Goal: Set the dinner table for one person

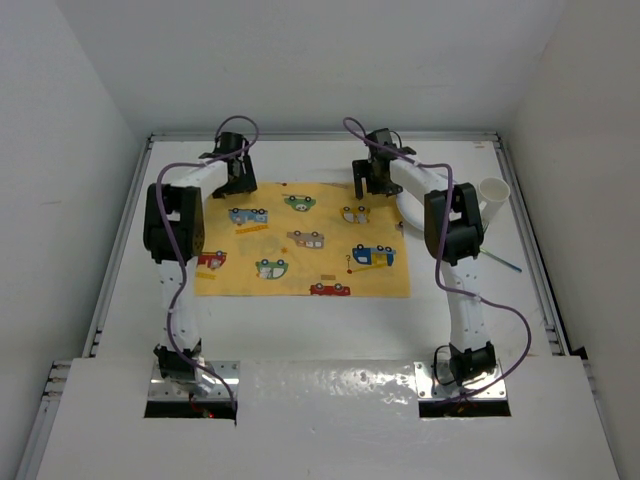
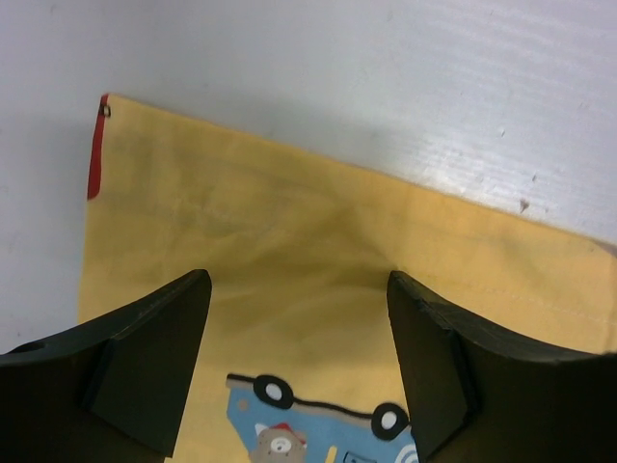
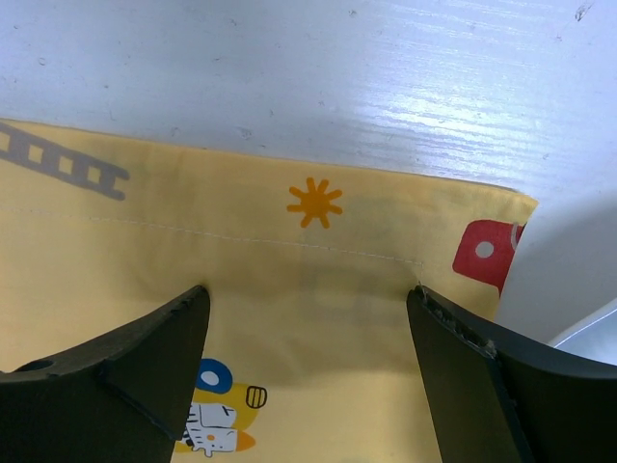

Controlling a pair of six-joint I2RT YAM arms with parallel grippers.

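Note:
The white dinner table bears a yellow placemat printed with cartoon cars, lying flat in the middle. My left gripper hangs over the mat's far left corner; in the left wrist view the jaws are open and empty, just above the cloth. My right gripper hangs over the mat's far right corner; in the right wrist view it is open and empty above the cloth. Bare tabletop shows beyond the mat's far edge.
A white plate lies just right of the mat, mostly hidden by the right arm; its rim shows in the right wrist view. A white cup stands at the far right. A thin utensil lies right of the right arm.

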